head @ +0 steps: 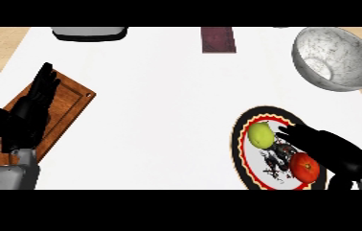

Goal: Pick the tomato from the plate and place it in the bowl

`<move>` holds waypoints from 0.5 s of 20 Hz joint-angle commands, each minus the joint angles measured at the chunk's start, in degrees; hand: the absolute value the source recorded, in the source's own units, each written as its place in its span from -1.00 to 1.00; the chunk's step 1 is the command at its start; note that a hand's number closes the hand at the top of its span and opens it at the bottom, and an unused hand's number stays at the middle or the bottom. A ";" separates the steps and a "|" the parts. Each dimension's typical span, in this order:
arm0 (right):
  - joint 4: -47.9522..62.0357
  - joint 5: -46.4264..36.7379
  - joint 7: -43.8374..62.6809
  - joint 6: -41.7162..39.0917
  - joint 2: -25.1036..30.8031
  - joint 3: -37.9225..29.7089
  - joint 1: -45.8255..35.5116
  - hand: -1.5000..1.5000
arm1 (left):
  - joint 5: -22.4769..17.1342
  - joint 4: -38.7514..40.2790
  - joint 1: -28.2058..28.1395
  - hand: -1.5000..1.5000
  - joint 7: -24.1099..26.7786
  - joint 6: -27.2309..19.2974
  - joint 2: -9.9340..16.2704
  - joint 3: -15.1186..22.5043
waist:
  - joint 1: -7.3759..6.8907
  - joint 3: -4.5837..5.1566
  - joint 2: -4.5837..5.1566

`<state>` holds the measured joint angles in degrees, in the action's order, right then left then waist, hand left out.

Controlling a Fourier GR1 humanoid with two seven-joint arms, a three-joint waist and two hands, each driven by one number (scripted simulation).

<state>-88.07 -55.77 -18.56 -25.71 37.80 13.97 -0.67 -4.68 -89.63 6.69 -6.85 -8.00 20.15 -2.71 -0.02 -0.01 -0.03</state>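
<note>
Over at the round white plate with the black, red and yellow rim (pixel 241 129), near the white counter's (pixel 163 96) lower right: round red tomato (pixel 305 167) lying on the plate's lower right part, not lifted. Just up-left of it, still on the plate, a yellow-green round fruit (pixel 261 134). Right black hand (pixel 326 146) hovering over the plate's right side, fingers spread and relaxed, reaching towards the tomato and green fruit, clasping nothing. Up and right of the plate, well apart, a grey marbled bowl (pixel 329 57), nothing inside. Far left of the plate, left black hand (pixel 32 108) resting with fingers straight and released over a brown wooden cutting board (pixel 67 103).
</note>
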 commanded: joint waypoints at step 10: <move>5.45 -4.88 -3.35 -2.06 -7.92 1.63 -2.19 1.00 | 2.83 -1.76 -3.04 0.00 1.33 2.13 -2.78 -1.59 | -0.14 0.01 -0.02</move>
<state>-83.42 -60.05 -21.05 -27.87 32.68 14.81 -3.86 -2.19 -89.17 6.66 -6.36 -6.62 18.08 -3.88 -0.06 0.38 -0.25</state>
